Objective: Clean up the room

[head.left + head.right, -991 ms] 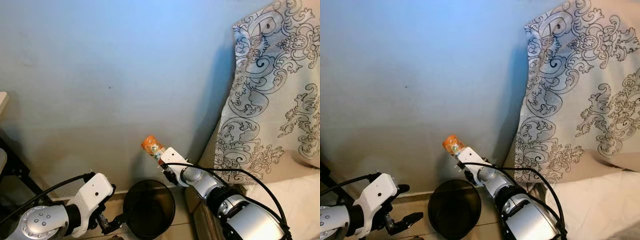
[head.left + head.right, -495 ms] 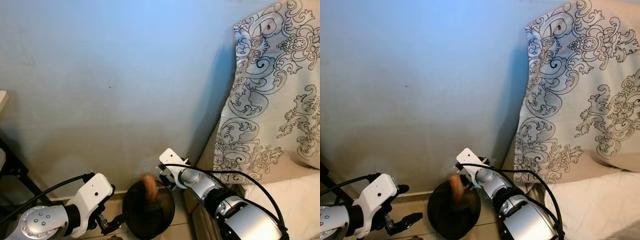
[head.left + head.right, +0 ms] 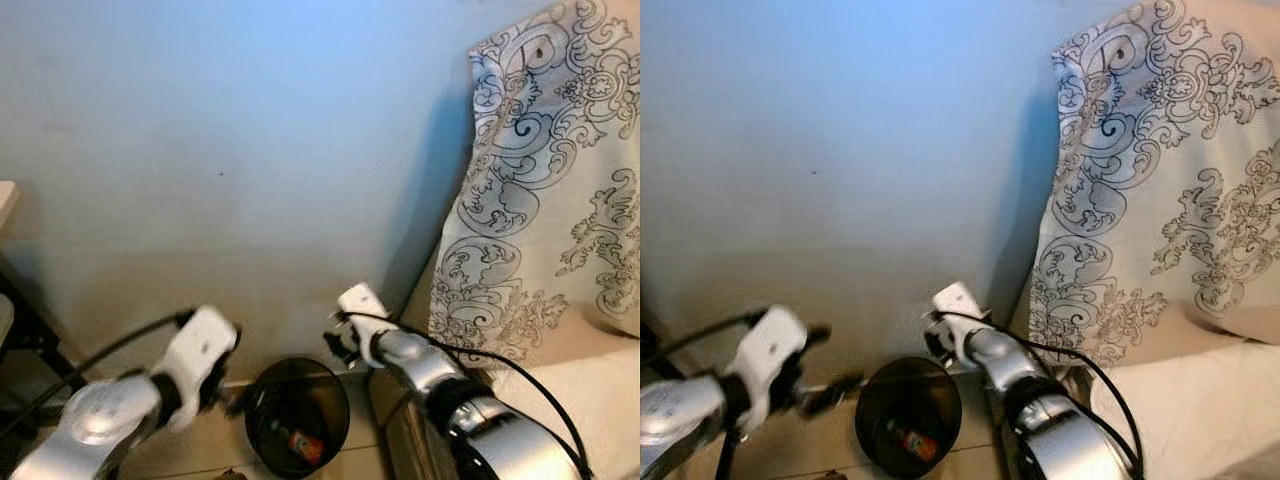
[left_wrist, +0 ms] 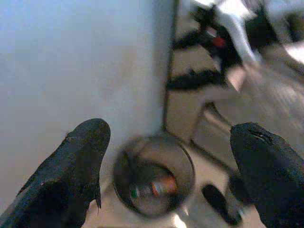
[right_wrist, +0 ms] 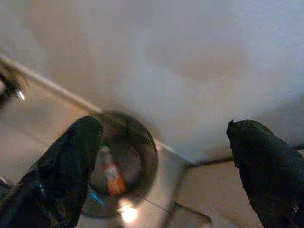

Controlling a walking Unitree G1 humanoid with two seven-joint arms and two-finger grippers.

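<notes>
A round black bin [image 3: 290, 395] stands on the floor against the blue-grey wall. An orange bottle [image 3: 305, 445] lies at its bottom, also seen as the bottle [image 5: 110, 172] in the right wrist view. My right gripper [image 3: 336, 346] hovers just above the bin's far right rim; its fingers [image 5: 71, 166] stand wide open with nothing between them. My left gripper [image 4: 167, 128] is open too, beside the bin [image 4: 154, 173] on its left, and looks blurred in the head views.
A patterned cream cloth [image 3: 540, 200] hangs at the right over a white bed [image 3: 590, 400]. Dark furniture legs [image 3: 25, 330] stand at the far left. Pale floor tiles surround the bin.
The orange bottle left my right gripper, fell and now lies in the bin. The right gripper has opened. My left arm has lifted and is blurred by motion.
</notes>
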